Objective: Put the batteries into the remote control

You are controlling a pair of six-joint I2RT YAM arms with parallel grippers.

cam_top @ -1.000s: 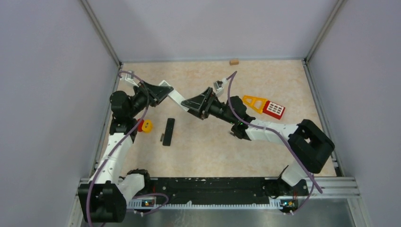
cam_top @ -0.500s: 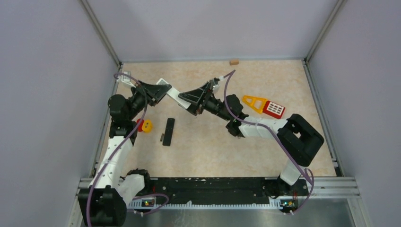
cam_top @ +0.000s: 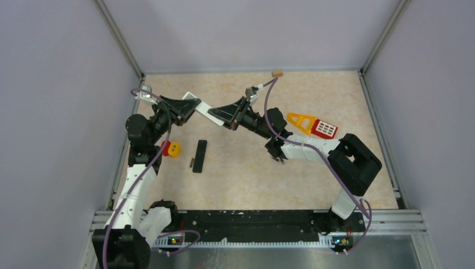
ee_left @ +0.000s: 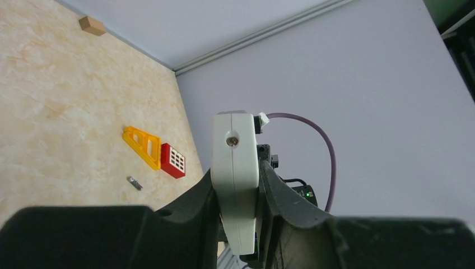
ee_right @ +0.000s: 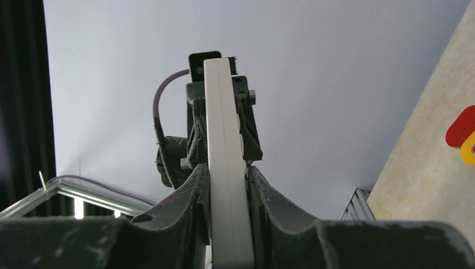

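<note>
A white remote control (cam_top: pixel 203 109) hangs in the air between both arms at the back middle of the table. My left gripper (cam_top: pixel 189 107) is shut on its left part, and the left wrist view shows the remote (ee_left: pixel 235 162) clamped edge-on between the fingers. My right gripper (cam_top: pixel 221 114) is shut on the other end, pinching the slim body of the remote (ee_right: pixel 224 168) from both sides. One battery (ee_left: pixel 134 183), a tiny grey cylinder, lies on the table near the yellow toy. Another battery shows next to it.
A black remote (cam_top: pixel 199 155) lies on the table left of centre with a small dark piece (cam_top: pixel 191 163) beside it. A red and yellow toy (cam_top: pixel 171 148) sits by the left arm. A yellow and red toy (cam_top: pixel 312 125) lies at right, a wooden block (cam_top: pixel 276 73) by the back wall.
My right gripper has moved left and up onto the free end of the white remote and closed on it. The left gripper kept its hold, lifting slightly.
</note>
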